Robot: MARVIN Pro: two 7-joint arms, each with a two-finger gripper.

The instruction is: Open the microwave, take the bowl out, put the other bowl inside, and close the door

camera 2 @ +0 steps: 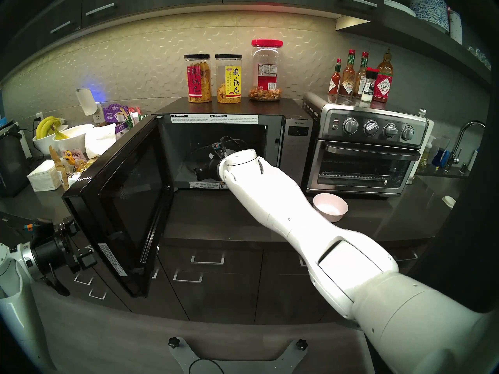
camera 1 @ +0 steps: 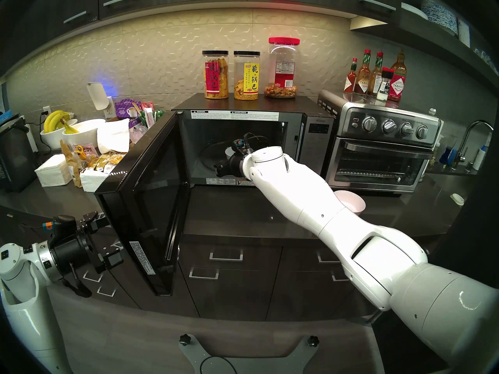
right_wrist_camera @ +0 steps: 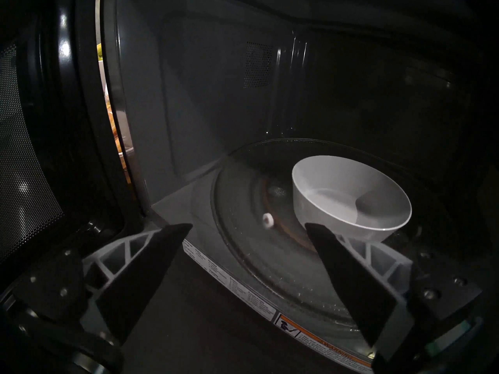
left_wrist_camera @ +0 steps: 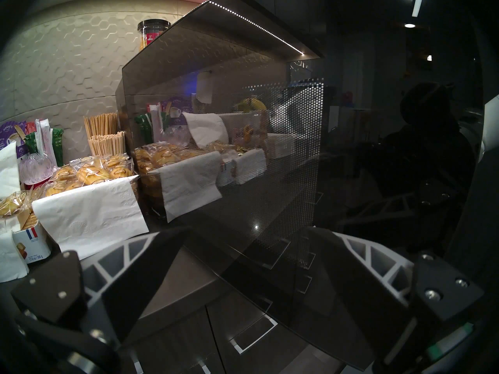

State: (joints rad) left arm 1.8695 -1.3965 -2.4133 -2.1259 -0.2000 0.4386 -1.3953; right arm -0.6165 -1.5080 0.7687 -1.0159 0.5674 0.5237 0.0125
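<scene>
So you're mid bowl-removal: right gripper (right_wrist_camera: 248,225), jaws wide & empty, needs to straddle the small white round bowl's (right_wrist_camera: 351,195) rim inside the black-fronted microwave (camera 1: 318,133).

I'm looking at a kitchen, likely an office pantry: a dark counter (camera 1: 243,214) carries a microwave (camera 1: 316,133), toaster oven (camera 1: 378,154), hot sauce bottles (camera 1: 378,76), snack jars (camera 1: 232,74), bananas (camera 1: 55,119) and a sink tap (camera 1: 469,138).
</scene>
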